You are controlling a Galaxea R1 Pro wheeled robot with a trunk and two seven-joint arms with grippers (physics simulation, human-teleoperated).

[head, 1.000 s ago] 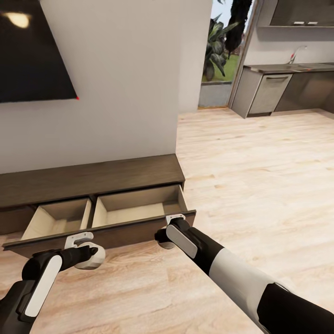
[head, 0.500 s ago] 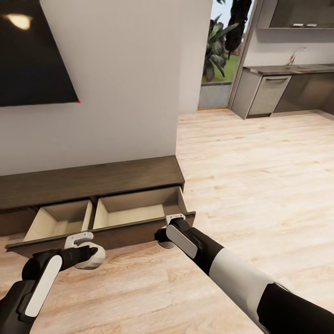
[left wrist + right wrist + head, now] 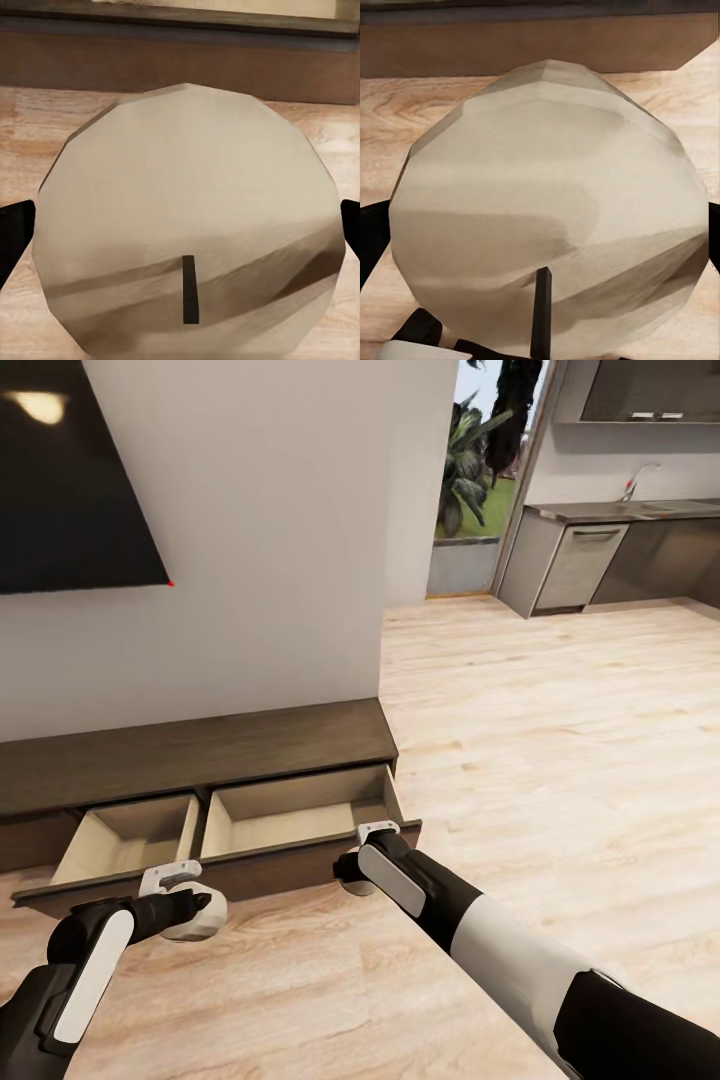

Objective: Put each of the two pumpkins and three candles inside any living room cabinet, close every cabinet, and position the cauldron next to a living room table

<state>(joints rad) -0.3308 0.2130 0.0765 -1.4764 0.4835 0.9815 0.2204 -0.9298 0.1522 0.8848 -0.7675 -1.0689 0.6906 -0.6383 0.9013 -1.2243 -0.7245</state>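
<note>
My left gripper [image 3: 185, 905] is clamped on a candle [image 3: 187, 247]; in the left wrist view the beige flat top with its dark wick sits squarely between the two black fingertips [image 3: 13, 234], one at 9 o'clock and one at 3. My right gripper [image 3: 352, 872] grips a second candle [image 3: 551, 210] the same way, its body bulging out past both fingers. In the head view both grippers hang just in front of the cabinet [image 3: 200, 755], whose wide drawer [image 3: 215, 865] stands pulled out at 12 o'clock from them, its pale compartments bare where I can see in. Compared with a second ago the arms sit where they were; the whole picture has slid slightly, so my whole body moved. The candles are barely visible from the head, tucked under the wrists. The TV [image 3: 75, 480] is cut off at 10 o'clock, and the kitchen units [image 3: 610, 560] lie far off at 2 o'clock.
</note>
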